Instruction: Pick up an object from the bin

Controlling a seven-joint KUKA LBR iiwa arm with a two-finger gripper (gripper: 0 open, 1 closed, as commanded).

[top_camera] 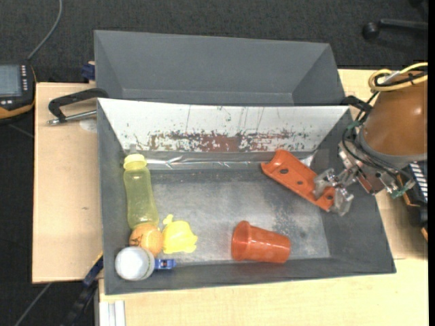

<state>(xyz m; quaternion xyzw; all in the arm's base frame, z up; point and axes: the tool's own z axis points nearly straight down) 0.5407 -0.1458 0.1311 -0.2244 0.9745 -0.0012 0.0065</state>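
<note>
At the right side of the bin [224,209], your gripper [338,194] meets the lower end of the orange plate [293,174], which lies tilted near the back right corner. You cannot tell whether the gripper is spread or clamped. Well apart, a red cup [260,243] lies on its side at the front, and a yellow bottle [138,197] lies along the left wall.

Holds, on the grey metal bin [224,195] floor: at 9 o'clock a yellow bottle [138,195] lying flat; at 7 o'clock an orange ball [144,237], yellow toy [179,237] and silvery round thing [134,263], bunched; at 6 o'clock a red cup [259,242] on its side; at 3 o'clock an orange flat piece [292,174].
</note>
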